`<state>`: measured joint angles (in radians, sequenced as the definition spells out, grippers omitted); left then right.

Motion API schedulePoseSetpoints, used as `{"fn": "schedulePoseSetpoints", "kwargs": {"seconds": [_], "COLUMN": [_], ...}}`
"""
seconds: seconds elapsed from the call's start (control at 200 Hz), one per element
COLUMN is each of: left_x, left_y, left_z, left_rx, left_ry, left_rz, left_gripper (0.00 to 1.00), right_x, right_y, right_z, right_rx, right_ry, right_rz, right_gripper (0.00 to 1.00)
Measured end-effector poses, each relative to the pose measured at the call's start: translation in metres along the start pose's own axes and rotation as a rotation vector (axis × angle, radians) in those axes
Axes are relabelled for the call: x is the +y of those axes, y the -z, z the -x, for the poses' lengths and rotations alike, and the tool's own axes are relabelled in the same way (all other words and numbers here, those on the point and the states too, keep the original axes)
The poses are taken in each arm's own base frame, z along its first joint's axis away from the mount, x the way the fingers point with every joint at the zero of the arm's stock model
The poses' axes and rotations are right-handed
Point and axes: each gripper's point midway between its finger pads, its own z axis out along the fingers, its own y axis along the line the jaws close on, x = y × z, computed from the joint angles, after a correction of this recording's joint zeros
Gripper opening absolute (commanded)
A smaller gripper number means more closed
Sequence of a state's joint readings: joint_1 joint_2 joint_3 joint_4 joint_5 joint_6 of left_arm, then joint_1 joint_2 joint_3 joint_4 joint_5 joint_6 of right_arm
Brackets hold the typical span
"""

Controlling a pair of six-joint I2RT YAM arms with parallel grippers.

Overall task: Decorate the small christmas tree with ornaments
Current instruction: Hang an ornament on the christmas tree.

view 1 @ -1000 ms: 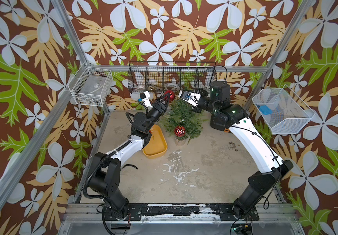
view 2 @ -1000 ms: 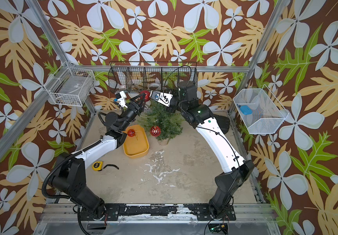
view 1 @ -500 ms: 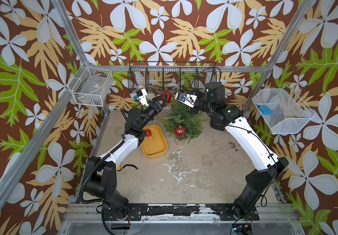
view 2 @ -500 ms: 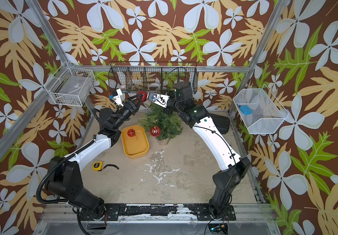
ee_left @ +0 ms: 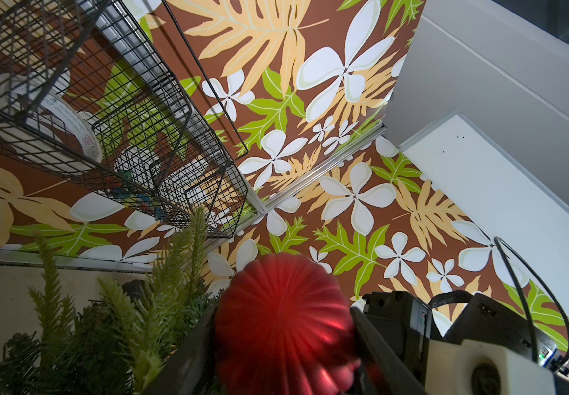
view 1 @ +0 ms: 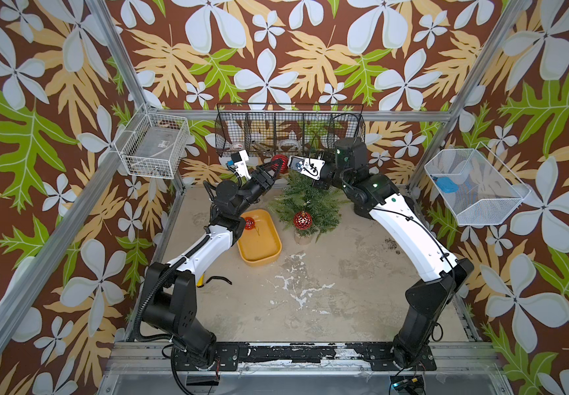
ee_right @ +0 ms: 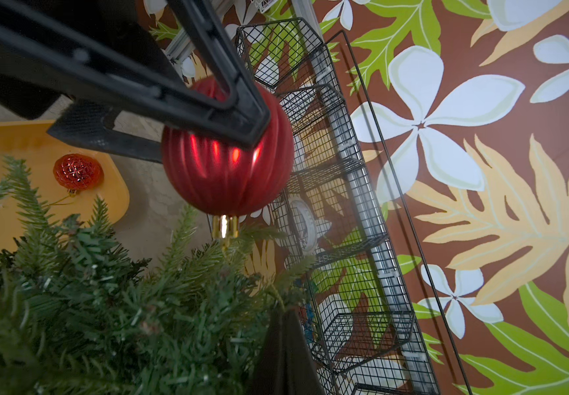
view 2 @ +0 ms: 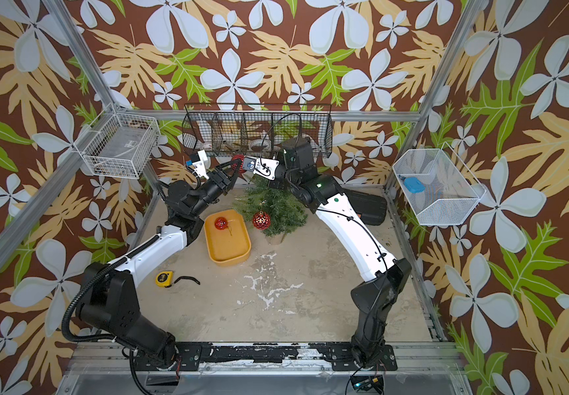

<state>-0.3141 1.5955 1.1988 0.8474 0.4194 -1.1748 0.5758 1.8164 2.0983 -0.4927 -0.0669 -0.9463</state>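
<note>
Top views: L gripper clamped on ribbed ornament, over far side of small christmas tree. Lattice ornament hangs on tree's near side; third ornament lies in yellow tray, left of tree.
L wrist: fingers press both sides of ribbed ornament.
R wrist: R gripper fingers together, pinching ornament's hanging loop, just beside tree top; ornament's gold cap at branch tips.

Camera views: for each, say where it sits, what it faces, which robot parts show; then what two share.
Both top views: high in front, looking down at the table; left arm and right arm show.
Left wrist: looks upward past the ribbed bauble between its jaws.
Right wrist: faces tree and bauble; left gripper shows.
Shared: both wrist views show the bauble.
</note>
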Motion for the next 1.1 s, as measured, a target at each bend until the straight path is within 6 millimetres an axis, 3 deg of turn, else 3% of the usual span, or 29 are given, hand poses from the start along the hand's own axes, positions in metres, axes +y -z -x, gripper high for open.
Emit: {"fn": "schedulePoseSetpoints", "kwargs": {"seconds": [0.405,0.676,1.101], "left_x": [-0.004,-0.017,-0.006], "left_y": [-0.002,0.001,0.006], "left_z": [-0.004,0.0,-0.006], "left_rx": [0.009,-0.003,-0.002], "left_ry": [0.006,-0.005,-0.002], "left_rz": [-0.007,-0.029,0.015], "left_gripper": [0.17,0.17,0.17], "right_x": [-0.003,0.002,0.006], "right_y": [0.009,0.01,0.004], "right_z": [0.009,0.015,0.005], "right_rx": [-0.007,-0.017,0.038], "right_ry": [0.009,0.014,0.038], "right_rz": [-0.017,-0.009,-0.019], "right_gripper": [0.0,0.0,0.0]}}
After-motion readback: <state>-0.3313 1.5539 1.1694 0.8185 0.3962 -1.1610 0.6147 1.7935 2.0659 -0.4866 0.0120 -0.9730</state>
